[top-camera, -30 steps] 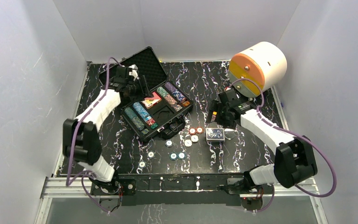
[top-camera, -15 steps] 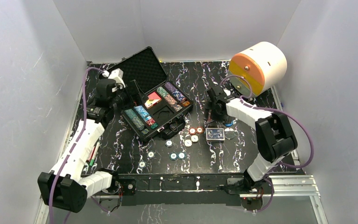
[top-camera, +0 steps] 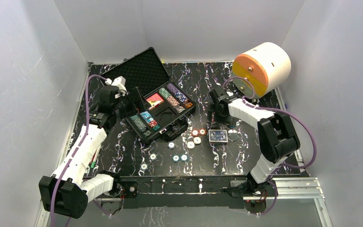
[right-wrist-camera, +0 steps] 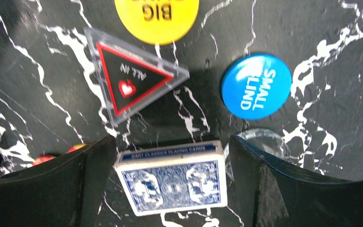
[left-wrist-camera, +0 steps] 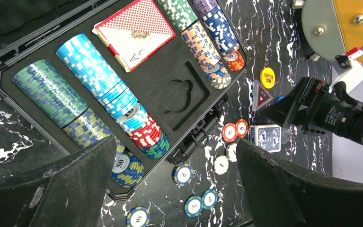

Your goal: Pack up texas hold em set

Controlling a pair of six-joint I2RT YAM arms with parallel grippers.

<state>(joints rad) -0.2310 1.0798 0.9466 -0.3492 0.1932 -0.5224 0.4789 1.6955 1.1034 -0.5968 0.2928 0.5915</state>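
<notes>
In the right wrist view the yellow button (right-wrist-camera: 156, 16) is running off the top edge, so only part of its lettering is showing. A clear disc (right-wrist-camera: 260, 142) is lying half hidden behind the right finger, and two red chips (right-wrist-camera: 44, 158) are barely peeking past the left one. The right gripper (right-wrist-camera: 171, 144) is hanging open just above the counter (right-wrist-camera: 321, 28), its fingers straddling the blue deck (right-wrist-camera: 172, 182) without touching it. A triangle marker (right-wrist-camera: 132, 82) and the blue button (right-wrist-camera: 256, 85) are lying just beyond that deck. From above, the right arm is covering most of these small pieces. The case (left-wrist-camera: 170, 61) is lying open left of centre, its lid (top-camera: 139, 71) leaning back. Rows of chips (left-wrist-camera: 94, 66) are filling its troughs on both sides, the red deck (left-wrist-camera: 134, 33) is sitting in one middle slot, and the slot (left-wrist-camera: 179, 97) beside it is showing only foam. The left gripper (left-wrist-camera: 174, 146) is hovering wide open over the case's left side, gripping nothing. Loose chips (left-wrist-camera: 194, 205) are lying on the counter before the case.
</notes>
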